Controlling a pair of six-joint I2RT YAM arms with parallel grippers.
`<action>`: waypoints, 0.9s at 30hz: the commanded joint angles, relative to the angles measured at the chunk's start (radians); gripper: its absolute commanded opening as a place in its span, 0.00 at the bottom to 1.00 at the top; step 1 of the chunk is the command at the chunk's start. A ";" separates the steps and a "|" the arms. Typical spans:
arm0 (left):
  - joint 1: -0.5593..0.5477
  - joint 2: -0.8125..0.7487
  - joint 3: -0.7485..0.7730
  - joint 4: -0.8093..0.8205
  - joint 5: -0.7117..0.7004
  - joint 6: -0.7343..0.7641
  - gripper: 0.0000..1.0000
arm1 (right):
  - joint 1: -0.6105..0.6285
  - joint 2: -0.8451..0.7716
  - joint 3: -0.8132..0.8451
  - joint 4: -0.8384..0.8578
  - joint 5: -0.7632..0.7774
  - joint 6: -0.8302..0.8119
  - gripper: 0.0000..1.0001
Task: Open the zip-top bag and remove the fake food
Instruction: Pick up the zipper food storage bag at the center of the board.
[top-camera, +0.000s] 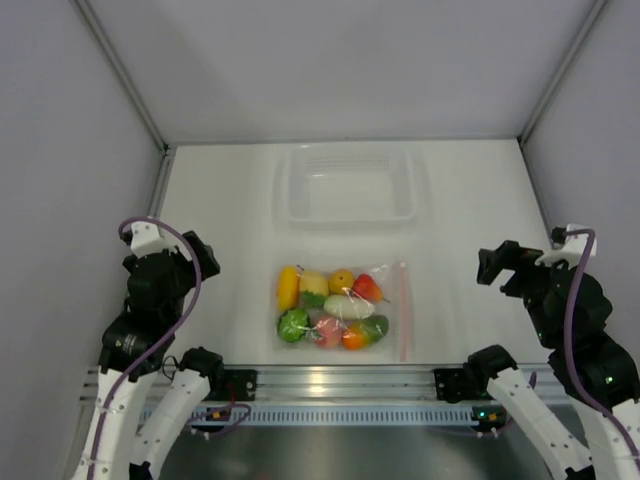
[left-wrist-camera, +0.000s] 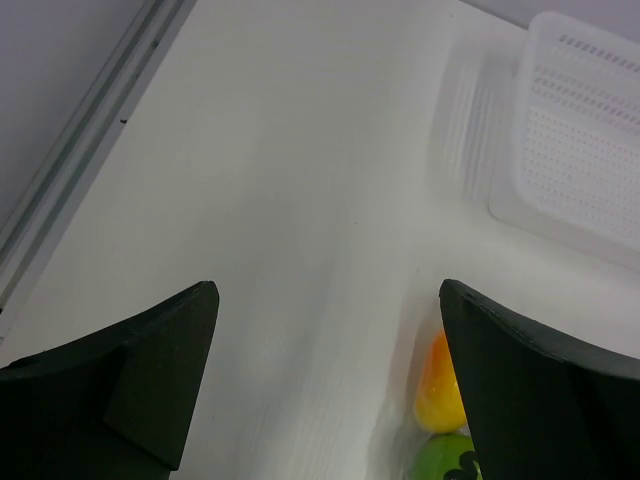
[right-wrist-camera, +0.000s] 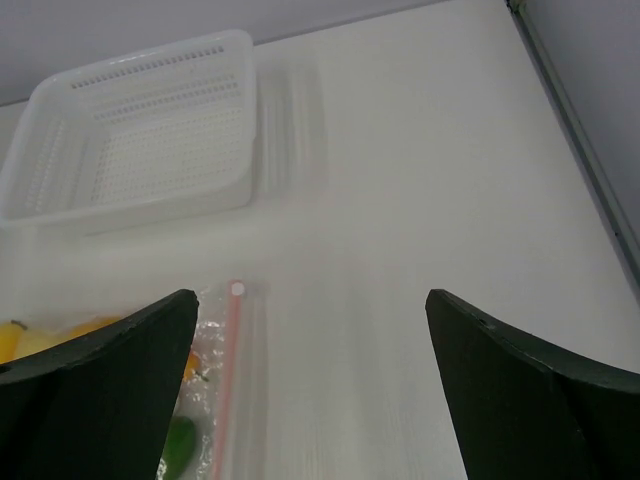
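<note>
The clear zip-top bag (top-camera: 390, 318) lies flat on the white table near the front edge, its pink-red zip strip (top-camera: 405, 310) along the right side. Inside it sits the fake food (top-camera: 330, 308): several glossy pieces in yellow, orange, red, green, white and pink. My left gripper (top-camera: 205, 250) stands open to the left of the bag, clear of it; its wrist view shows a yellow-orange piece (left-wrist-camera: 440, 385) and a green one (left-wrist-camera: 440, 460) by the right finger. My right gripper (top-camera: 497, 265) stands open to the right; the zip strip (right-wrist-camera: 232, 375) shows by its left finger.
A clear perforated plastic tub (top-camera: 347, 184) stands behind the bag at the back of the table, also seen as the tub (left-wrist-camera: 590, 130) in the left wrist view and the tub (right-wrist-camera: 140, 140) in the right. Grey walls close in the left, right and back. A metal rail (top-camera: 340, 382) runs along the front.
</note>
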 joint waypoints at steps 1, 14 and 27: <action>0.005 -0.020 -0.004 0.052 -0.009 -0.013 0.98 | -0.009 -0.017 -0.004 0.023 0.018 0.009 1.00; 0.005 -0.041 -0.013 0.051 -0.029 -0.036 0.98 | -0.010 -0.001 -0.048 0.051 -0.104 0.021 0.99; 0.005 -0.018 -0.012 0.052 0.026 -0.018 0.98 | -0.010 0.024 -0.487 0.380 -0.563 0.363 0.97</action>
